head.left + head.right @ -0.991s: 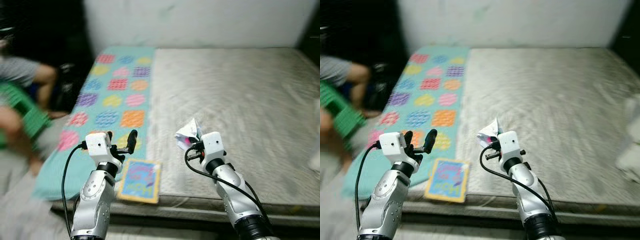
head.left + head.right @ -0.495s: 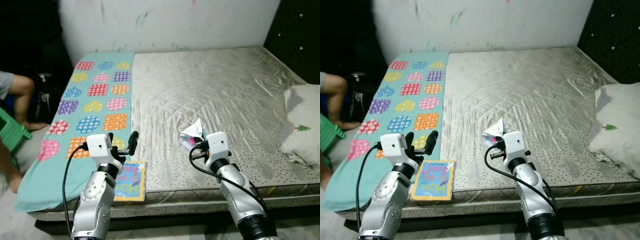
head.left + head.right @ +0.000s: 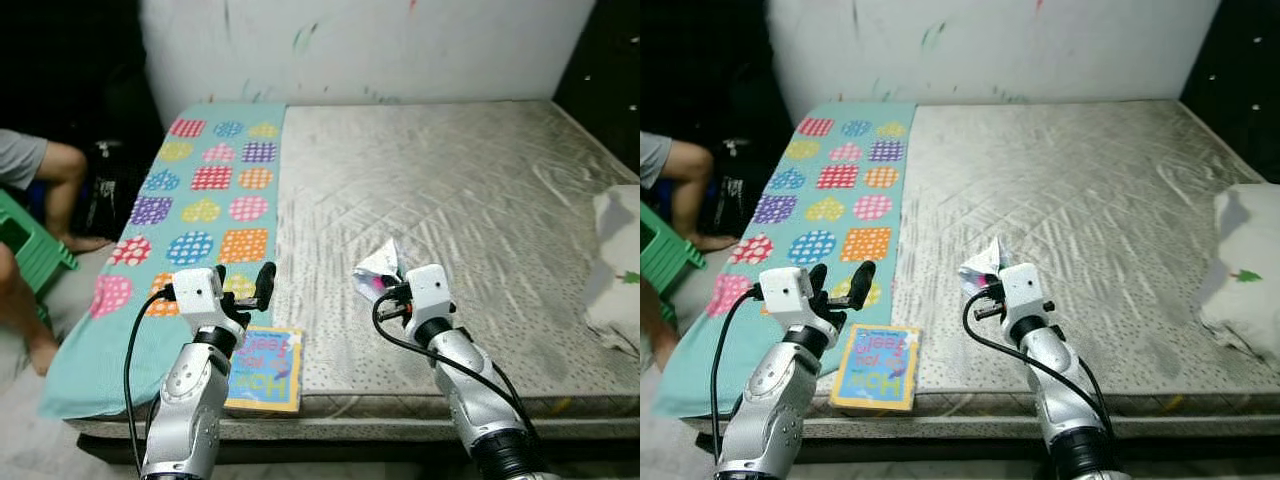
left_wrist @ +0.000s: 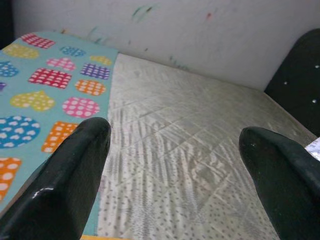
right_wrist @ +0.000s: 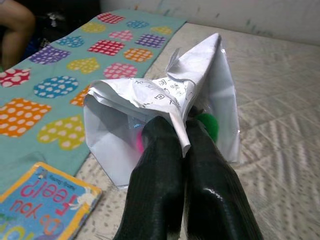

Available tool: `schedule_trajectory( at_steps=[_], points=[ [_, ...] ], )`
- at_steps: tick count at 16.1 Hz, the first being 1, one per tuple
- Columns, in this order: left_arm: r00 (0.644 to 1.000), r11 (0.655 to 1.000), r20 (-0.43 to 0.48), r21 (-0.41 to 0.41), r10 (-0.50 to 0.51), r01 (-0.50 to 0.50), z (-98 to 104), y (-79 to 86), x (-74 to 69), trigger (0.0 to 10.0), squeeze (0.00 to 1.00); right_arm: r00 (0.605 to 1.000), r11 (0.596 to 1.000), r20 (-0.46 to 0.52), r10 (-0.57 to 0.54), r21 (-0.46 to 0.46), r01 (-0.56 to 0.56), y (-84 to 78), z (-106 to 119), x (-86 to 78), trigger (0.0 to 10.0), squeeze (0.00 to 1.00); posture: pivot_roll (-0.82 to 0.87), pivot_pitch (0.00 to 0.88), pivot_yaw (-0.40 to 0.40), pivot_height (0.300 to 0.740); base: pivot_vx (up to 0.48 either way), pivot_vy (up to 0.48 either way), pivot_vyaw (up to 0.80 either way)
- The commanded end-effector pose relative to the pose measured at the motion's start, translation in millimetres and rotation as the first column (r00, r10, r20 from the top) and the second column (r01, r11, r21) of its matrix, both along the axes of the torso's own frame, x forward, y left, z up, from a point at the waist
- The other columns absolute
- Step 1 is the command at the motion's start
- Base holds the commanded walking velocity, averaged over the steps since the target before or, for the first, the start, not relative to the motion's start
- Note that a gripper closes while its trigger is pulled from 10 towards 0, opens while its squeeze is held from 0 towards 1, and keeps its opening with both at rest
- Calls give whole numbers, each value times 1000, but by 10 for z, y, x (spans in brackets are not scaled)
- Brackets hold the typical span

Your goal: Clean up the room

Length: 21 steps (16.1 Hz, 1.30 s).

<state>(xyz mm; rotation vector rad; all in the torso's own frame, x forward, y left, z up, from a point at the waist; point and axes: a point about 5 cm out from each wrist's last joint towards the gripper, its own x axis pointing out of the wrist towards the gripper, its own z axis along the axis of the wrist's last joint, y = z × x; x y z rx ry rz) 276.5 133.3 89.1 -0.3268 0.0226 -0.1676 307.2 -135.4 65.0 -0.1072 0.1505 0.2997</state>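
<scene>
My right gripper is shut on a crumpled white paper wrapper with pink and green bits inside, held well above the grey mattress; in the right wrist view both black fingers pinch the wrapper. My left gripper is open and empty, hovering over the front left of the bed, its fingers spread wide. A colourful children's book lies flat at the mattress's front edge, just below the left gripper.
A teal blanket with coloured heart patches covers the bed's left side. A white pillow lies at the right edge. A person's leg and a green stool are at far left. A white wall backs the bed.
The camera has swung back to the left: the pillow slid toward the right edge and the person and stool show more. Both grippers keep their pose; the wrapper stays held.
</scene>
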Motion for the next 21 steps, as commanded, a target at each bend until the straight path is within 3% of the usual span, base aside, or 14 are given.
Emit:
schedule_trajectory(
  at_steps=[1,10,21],
  points=[
    [1000,1000,2,1,9,-9,-2,14,-2,10000,0,1000,1000,7,3,-2,-3,15,8,8,10000,0,-210,0,60,740,274,0,0],
    [1000,1000,1,3,4,-4,-4,12,0,10000,0,1000,1000,9,1,-8,-1,5,4,14,10000,0,-209,0,60,740,274,0,0],
    [999,999,-26,-15,44,-44,-34,63,11,10000,0,1000,1000,10,0,-11,0,21,-10,25,10000,0,-201,0,64,740,0,0,0]
  ],
)
